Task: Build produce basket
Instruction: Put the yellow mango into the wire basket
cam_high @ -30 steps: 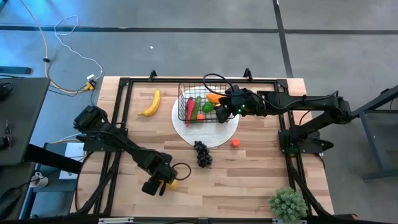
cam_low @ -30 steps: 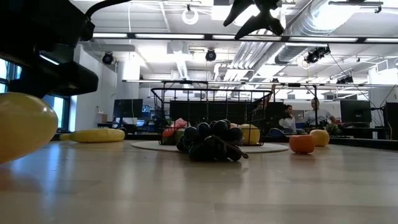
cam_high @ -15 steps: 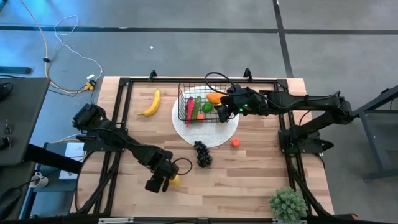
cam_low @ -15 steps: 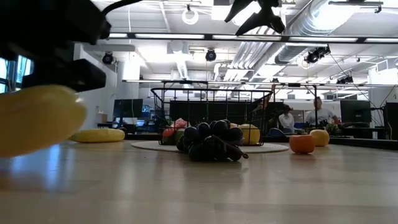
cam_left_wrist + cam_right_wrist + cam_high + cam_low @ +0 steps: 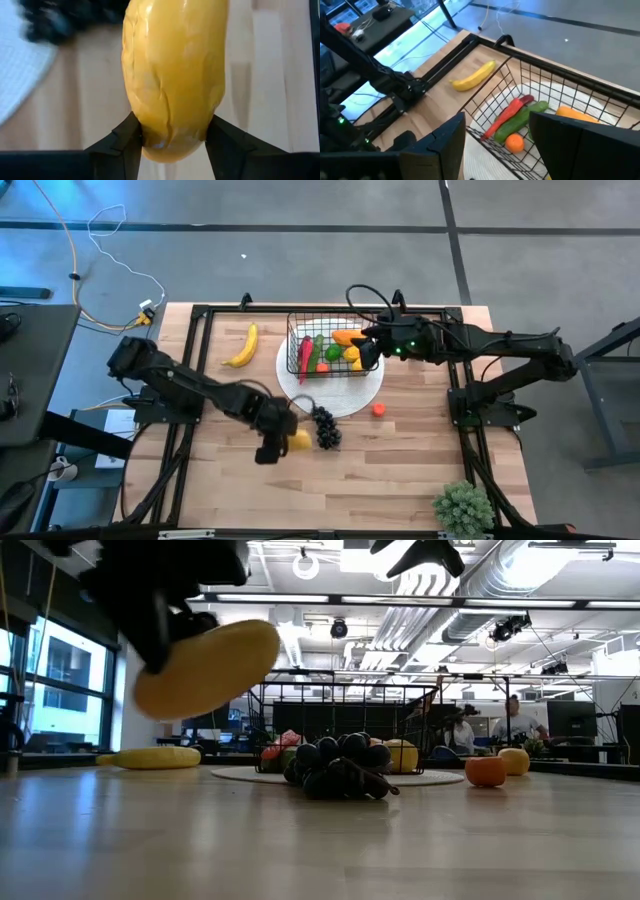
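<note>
On the wooden table (image 5: 400,470), near its middle: round white plate (image 5: 345,402) bearing the black wire basket (image 5: 296,345).

Basket contents, seen from above and in the right wrist view: red chili (image 5: 304,356), green cucumber (image 5: 315,353), a small orange (image 5: 514,143), a lemon (image 5: 355,357), and an orange-coloured piece (image 5: 346,337) at the far rim, kind not clear.

Loose produce on the table:
- Banana (image 5: 241,347), lying flat on the wood left of the basket, well apart from it.
- Grapes (image 5: 325,426), dark cluster at the plate's near edge.
- Small red-orange fruit (image 5: 379,409), just off the plate's right side.

Left gripper (image 5: 278,444): just left of the grapes, raised off the table in the low view. Fingers (image 5: 122,145) pinch a large, long yellow fruit (image 5: 175,75) at its lower end; the fruit stands out beyond the tips, clear of the wood.

Right gripper (image 5: 368,355): over the basket's right side, above the rim. Fingers (image 5: 445,142) partly open, holding nothing.

Bushy green plant (image 5: 463,507) at the table's near right corner. Seated people (image 5: 515,718) show in the room beyond in the low view.
</note>
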You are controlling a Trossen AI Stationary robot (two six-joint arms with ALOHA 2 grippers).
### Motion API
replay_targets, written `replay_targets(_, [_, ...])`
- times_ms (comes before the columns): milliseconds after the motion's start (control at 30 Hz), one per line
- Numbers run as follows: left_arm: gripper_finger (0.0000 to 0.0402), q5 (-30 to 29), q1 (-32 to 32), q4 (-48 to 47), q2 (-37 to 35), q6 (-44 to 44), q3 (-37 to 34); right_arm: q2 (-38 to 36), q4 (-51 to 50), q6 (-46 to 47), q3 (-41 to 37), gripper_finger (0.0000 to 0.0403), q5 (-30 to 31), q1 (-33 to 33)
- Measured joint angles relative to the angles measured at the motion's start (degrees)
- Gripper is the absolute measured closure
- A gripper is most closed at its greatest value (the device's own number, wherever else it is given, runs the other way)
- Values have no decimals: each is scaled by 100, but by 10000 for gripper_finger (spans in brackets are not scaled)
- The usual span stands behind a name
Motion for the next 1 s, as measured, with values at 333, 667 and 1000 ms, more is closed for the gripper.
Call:
replay_targets(333, [240,74,1067,329,-607,582,38,1,124,-138,0,203,274,-9])
replay_targets(667, [240,-5,2261,350,-772,1797,759,1,343,-145,0,203,425,-412])
replay_targets(1000, [239,-19,3346,671,-748,2120,1161,4,746,-595,0,202,-73,-842])
